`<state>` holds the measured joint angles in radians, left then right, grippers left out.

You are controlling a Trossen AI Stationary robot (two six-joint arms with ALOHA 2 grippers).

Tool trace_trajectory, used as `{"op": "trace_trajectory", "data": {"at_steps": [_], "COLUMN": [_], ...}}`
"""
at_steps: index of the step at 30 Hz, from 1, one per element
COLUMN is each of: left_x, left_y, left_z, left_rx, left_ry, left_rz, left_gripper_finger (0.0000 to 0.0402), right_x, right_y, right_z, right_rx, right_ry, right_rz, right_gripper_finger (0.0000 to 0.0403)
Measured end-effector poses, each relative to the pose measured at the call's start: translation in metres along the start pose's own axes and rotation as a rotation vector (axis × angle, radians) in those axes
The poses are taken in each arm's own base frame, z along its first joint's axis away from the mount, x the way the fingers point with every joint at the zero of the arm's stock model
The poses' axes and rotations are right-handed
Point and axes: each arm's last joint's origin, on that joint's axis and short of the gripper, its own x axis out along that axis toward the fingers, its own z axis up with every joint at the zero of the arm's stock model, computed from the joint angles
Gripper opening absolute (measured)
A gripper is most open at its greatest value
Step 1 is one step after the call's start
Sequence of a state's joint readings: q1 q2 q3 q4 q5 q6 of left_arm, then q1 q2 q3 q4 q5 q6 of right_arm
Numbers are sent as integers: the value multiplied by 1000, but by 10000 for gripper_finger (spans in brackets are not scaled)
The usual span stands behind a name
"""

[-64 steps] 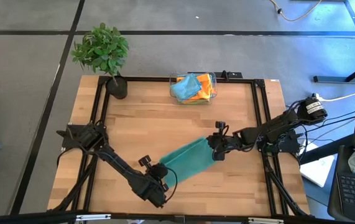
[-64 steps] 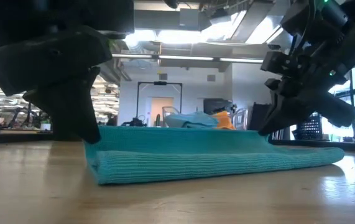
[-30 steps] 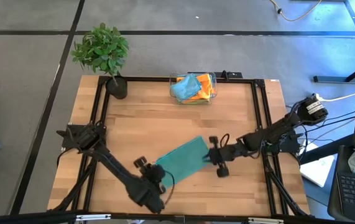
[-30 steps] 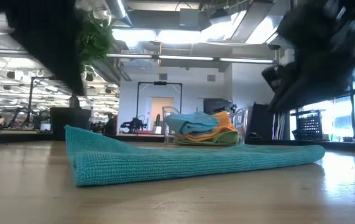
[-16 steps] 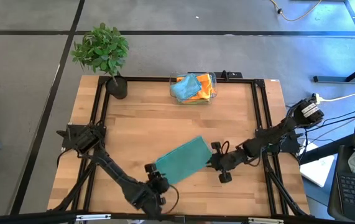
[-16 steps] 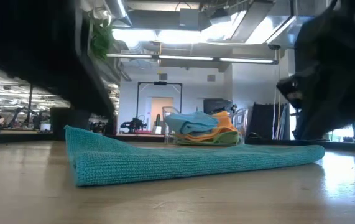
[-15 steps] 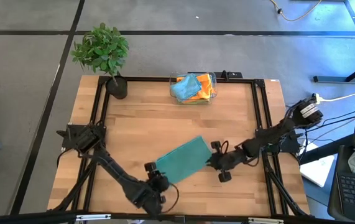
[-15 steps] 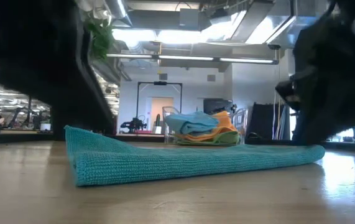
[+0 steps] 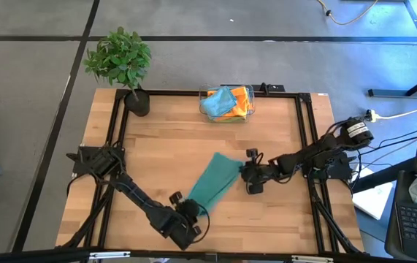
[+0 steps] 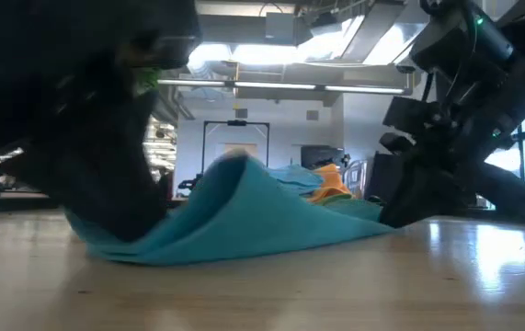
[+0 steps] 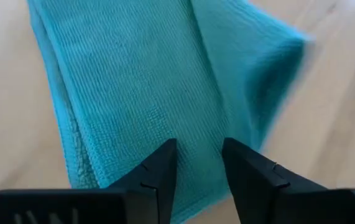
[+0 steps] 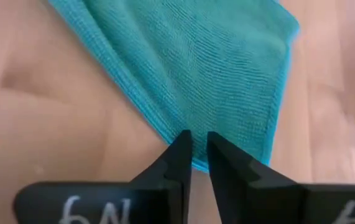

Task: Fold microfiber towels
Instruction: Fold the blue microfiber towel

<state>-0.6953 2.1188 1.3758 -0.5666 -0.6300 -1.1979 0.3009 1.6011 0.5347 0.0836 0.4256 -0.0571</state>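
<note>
A teal microfiber towel (image 9: 212, 183) lies slantwise on the wooden table. Its middle is humped up (image 10: 234, 170) and both ends are down on the wood. My right gripper (image 9: 243, 175) is shut on the towel's right end. My left gripper (image 9: 190, 210) stands at the towel's near-left end. Its fingers are apart, with cloth (image 11: 133, 81) showing between them. More towels, blue, orange and green, lie heaped in the clear bin (image 9: 228, 104) at the far edge. My right gripper pinches the towel's right end at its hem (image 12: 255, 152) between the two fingertips. It comes slanting down from the table's right side. That end stays low by the table (image 10: 386, 221), and creases run out from the pinch. My left gripper's tips (image 11: 165, 155) stand over the near-left end; whether they touch it I cannot tell.
A potted plant (image 9: 120, 62) stands at the far left corner. A black frame rail (image 9: 304, 146) runs around the tabletop. Bare wood lies between the towel and the bin, and along the near edge.
My right gripper has hardly moved sideways. The towel lay flat; now it is narrower and humped in the middle, and its near-left end has stayed put. My left gripper has come down over that end and tipped further downward.
</note>
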Motion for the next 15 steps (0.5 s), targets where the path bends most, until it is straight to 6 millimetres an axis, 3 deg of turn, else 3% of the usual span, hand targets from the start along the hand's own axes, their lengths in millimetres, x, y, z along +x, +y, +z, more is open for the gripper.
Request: {"op": "trace_trajectory", "data": {"at_steps": [4, 9, 15], "left_x": [-3, -8, -5], "left_y": [-13, -22, -19], "left_z": [4, 6, 10], "left_rx": [-127, -51, -46], "left_ry": [-50, -175, -206], "left_rz": [-101, -138, -103], "left_gripper_finger": [125, 125, 125], "right_x": [-14, -53, -91], "right_y": [-6, -6, 27], "right_z": [-2, 10, 35], "right_rx": [13, 57, 132], "right_ry": [27, -41, -392], "right_rz": [4, 33, 481], "right_gripper_finger": [55, 55, 55]}}
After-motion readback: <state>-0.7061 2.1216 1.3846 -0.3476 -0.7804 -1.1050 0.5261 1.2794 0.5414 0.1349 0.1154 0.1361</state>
